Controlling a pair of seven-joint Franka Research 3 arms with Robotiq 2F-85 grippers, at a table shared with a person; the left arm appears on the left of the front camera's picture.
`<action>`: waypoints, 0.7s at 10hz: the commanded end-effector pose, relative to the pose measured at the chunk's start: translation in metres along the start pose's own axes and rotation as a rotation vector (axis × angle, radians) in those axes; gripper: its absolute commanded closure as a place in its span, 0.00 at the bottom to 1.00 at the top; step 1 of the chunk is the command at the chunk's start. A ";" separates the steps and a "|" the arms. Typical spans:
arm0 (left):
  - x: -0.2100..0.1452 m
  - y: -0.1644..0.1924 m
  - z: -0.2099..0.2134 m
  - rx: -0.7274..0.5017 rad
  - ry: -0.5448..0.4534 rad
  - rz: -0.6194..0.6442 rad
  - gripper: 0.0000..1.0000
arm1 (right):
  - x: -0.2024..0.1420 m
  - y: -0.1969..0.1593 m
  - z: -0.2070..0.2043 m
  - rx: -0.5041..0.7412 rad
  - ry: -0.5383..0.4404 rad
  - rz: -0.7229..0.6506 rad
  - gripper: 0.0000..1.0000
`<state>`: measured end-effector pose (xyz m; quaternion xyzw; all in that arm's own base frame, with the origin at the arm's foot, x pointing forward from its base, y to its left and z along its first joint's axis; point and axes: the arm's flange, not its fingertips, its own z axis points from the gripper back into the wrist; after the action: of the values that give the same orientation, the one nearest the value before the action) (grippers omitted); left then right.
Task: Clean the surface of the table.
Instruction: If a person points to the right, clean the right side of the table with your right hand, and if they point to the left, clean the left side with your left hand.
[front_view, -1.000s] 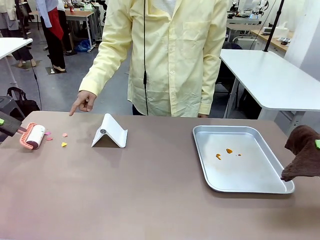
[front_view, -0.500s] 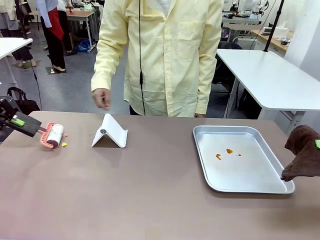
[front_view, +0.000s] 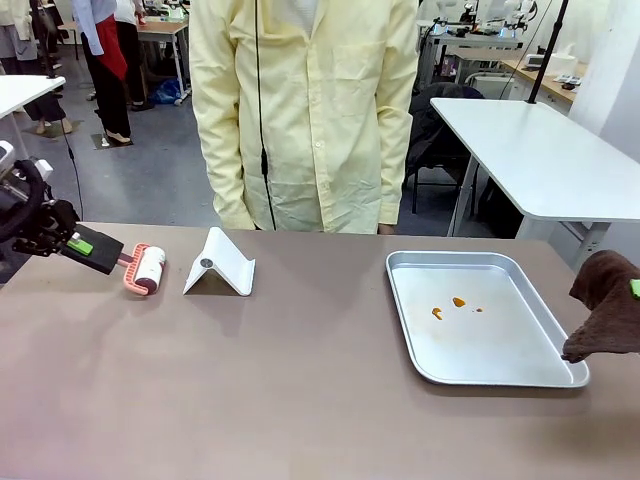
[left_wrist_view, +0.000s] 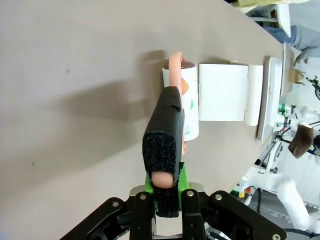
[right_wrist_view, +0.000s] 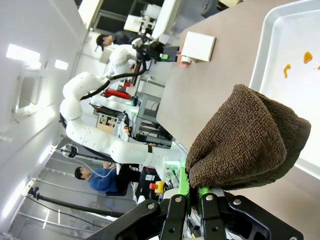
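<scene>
Since the earlier frames, the pink-framed white lint roller (front_view: 147, 268) has travelled from the far left of the frame toward the centre. It now rests on the table just beside the white folded plastic stand (front_view: 220, 265). The small pink and yellow scraps seen on that strip before are gone from the surface, and the left wrist view shows coloured specks on the roll. The person in the pale yellow shirt (front_view: 300, 110) has withdrawn the pointing hand. Cloth and tray are unchanged.

The wide matte taupe-brown table (front_view: 300, 390) fills the lower half of the front view, smooth and uniform. A rectangular silver metal tray (front_view: 500, 345) sits at centre right and has a few orange stains (front_view: 458, 301). The middle and lower area is open.

Left gripper (front_view: 82, 245), at the left edge, pinches the roller's pink handle (left_wrist_view: 162, 135). Right gripper (right_wrist_view: 195, 195) is clamped on a dark brown terry cloth (front_view: 605, 305) near the tray's right rim.
</scene>
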<state>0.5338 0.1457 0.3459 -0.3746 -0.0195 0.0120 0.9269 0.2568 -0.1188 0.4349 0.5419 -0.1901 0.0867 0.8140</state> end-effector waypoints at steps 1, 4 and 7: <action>-0.019 0.009 -0.016 0.032 0.047 0.017 0.81 | 0.000 0.006 0.001 0.006 -0.002 -0.022 1.00; -0.059 -0.029 0.032 -0.137 -0.023 -0.056 0.81 | 0.000 0.006 0.001 0.006 -0.002 -0.022 1.00; -0.145 -0.079 0.086 -0.309 -0.123 -0.189 0.81 | 0.000 0.006 0.001 0.006 -0.002 -0.022 1.00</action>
<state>0.4160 0.1449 0.4508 -0.4858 -0.0937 -0.0400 0.8681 0.2567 -0.1188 0.4352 0.5415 -0.1901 0.0868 0.8143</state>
